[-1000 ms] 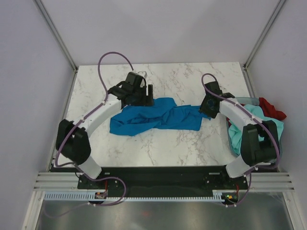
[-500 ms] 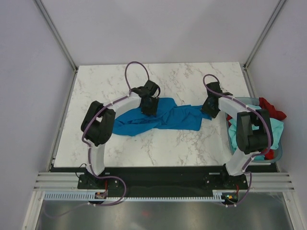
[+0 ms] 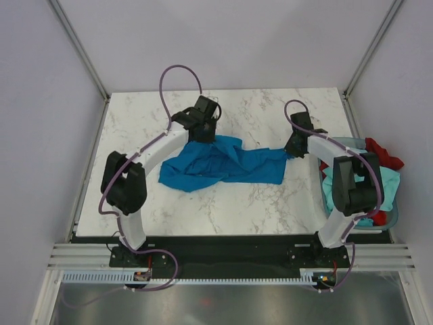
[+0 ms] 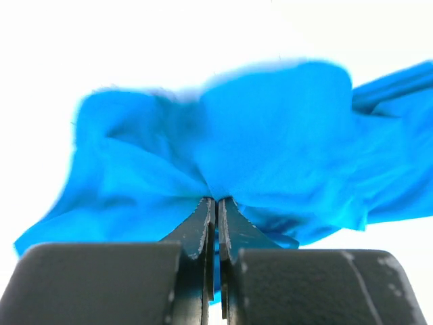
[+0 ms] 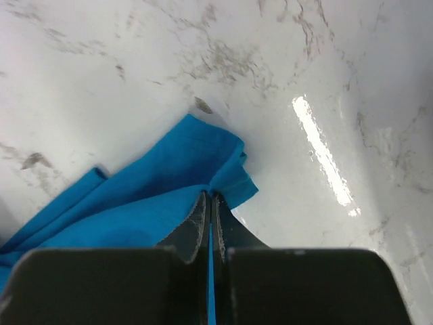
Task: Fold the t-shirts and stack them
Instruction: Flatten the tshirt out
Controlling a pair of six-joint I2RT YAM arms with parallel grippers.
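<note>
A vivid blue t-shirt [image 3: 220, 162] lies crumpled across the middle of the marble table [image 3: 257, 196]. My left gripper [image 3: 204, 132] is shut on its upper left edge; the left wrist view shows blue cloth [image 4: 257, 135] pinched between the closed fingers [image 4: 218, 203]. My right gripper [image 3: 292, 150] is shut on the shirt's right corner, with blue fabric [image 5: 155, 196] clamped at the fingertips [image 5: 210, 198]. A pale mint-teal t-shirt [image 3: 352, 172] and a red t-shirt [image 3: 382, 154] lie in the basket at the right.
A translucent grey-blue basket [image 3: 391, 211] hangs off the table's right edge, right beside the right arm. White walls and metal posts [image 3: 78, 47] enclose the table on three sides.
Both grippers have shut on the blue t-shirt. The left gripper moved toward the far side, pulling the shirt's upper left edge with it. The right gripper stayed at the right corner.
</note>
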